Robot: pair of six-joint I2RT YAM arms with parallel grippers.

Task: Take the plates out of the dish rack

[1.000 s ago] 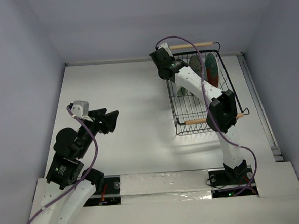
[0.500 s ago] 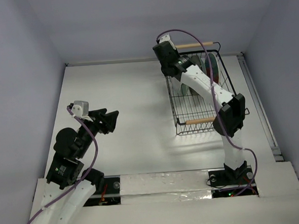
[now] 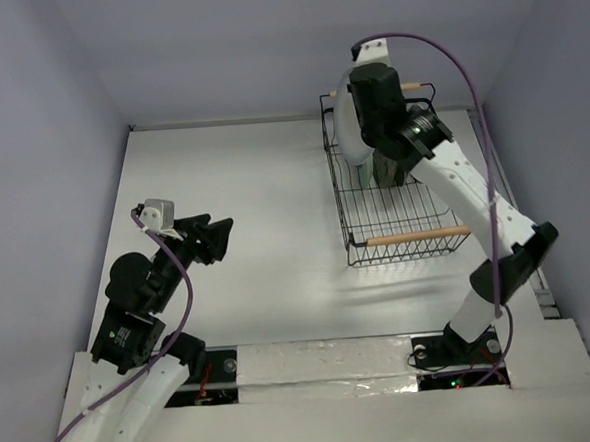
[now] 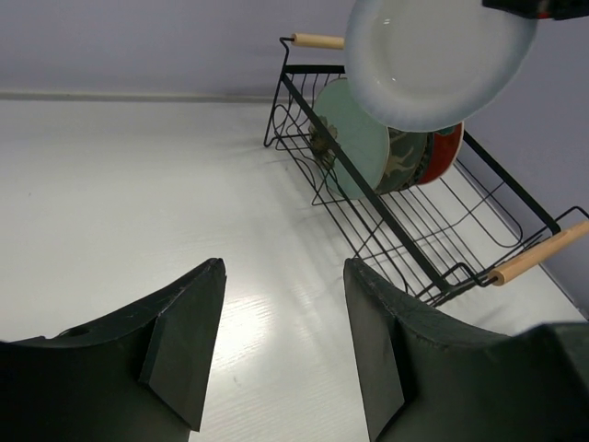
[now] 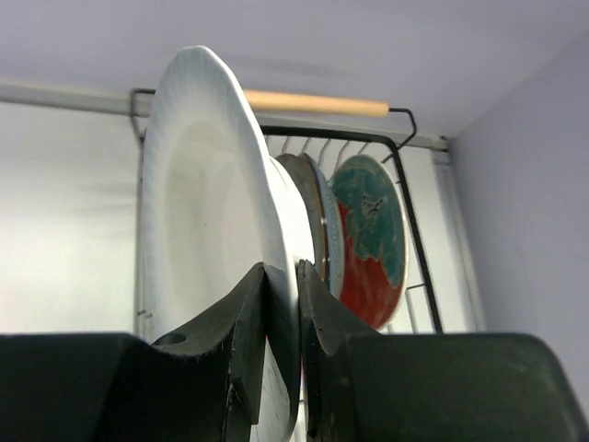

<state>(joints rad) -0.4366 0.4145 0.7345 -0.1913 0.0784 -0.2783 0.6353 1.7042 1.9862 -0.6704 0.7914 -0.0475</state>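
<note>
My right gripper (image 3: pixel 358 107) is shut on the rim of the plain white plate (image 3: pixel 345 128) and holds it upright above the far end of the black wire dish rack (image 3: pixel 395 215). In the right wrist view the fingers (image 5: pixel 248 313) pinch the white plate's (image 5: pixel 207 212) rim. Behind it stand the dark grey plate (image 5: pixel 313 207) and the red-rimmed teal plate (image 5: pixel 368 230). The left wrist view shows the white plate (image 4: pixel 437 55) raised over the pale green (image 4: pixel 354 147), grey (image 4: pixel 403 168) and red (image 4: pixel 444 152) plates in the rack (image 4: pixel 433 221). My left gripper (image 3: pixel 221 236) is open and empty, left of the rack.
The rack's wooden handles lie at its near end (image 3: pixel 416 236) and far end (image 3: pixel 412 87). Grey walls close in the table's left, back and right sides. The rack stands near the right wall (image 3: pixel 549 115).
My right gripper has risen and swung right, lifting the white plate up out of the rack. The left arm has not moved.
</note>
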